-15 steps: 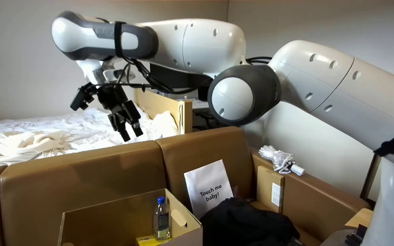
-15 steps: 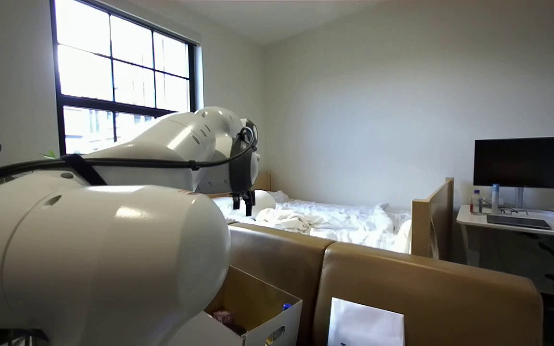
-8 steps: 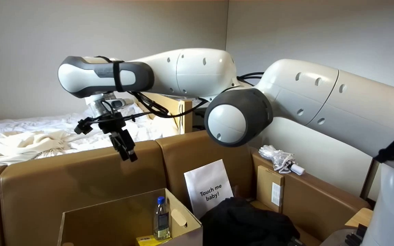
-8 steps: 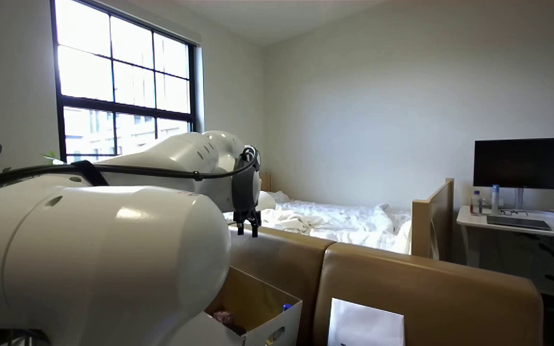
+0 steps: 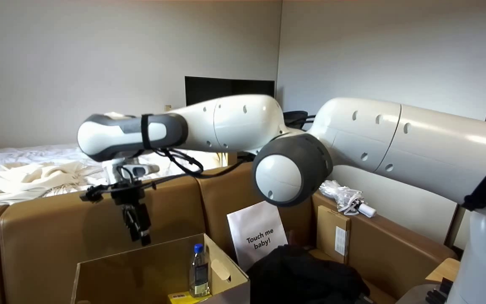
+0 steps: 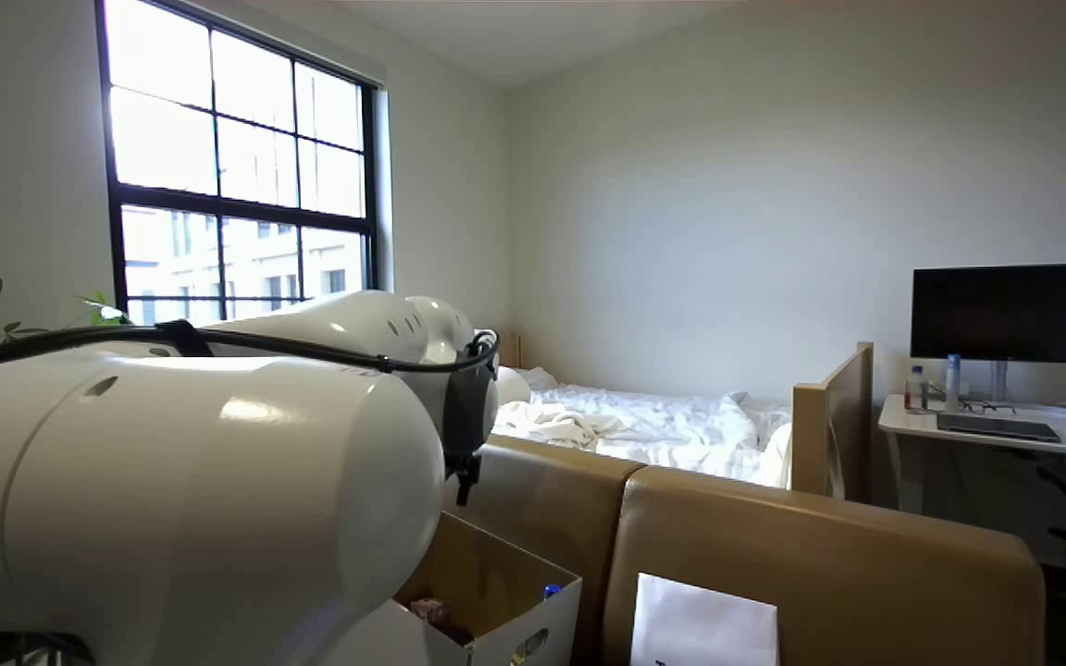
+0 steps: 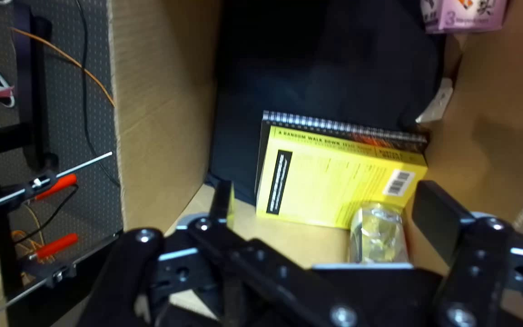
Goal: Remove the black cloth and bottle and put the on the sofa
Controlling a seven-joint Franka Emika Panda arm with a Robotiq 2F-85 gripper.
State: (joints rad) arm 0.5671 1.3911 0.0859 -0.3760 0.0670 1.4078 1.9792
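I see the bottle (image 5: 199, 274) standing upright near the far right corner of the cardboard box (image 5: 108, 278): slim, clear, blue-capped, its dark label paler at the foot. To the box's right I have the black cloth (image 5: 302, 274) on the brown sofa (image 5: 57, 228), a plain heap of soft folds; dark fabric (image 7: 307, 81) also lies in the box. My end effector (image 5: 140, 240) hangs over the box, left of the bottle, fingers (image 7: 436, 218) spread wide.

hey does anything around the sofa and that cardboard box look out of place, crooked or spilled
Yes: the paper sign is askew, leaning tilted against the sofa, and "Touch me baby!" is an odd message there. The black cloth lies crumpled in front of it. I see no spill; the bottle stands upright in the box.
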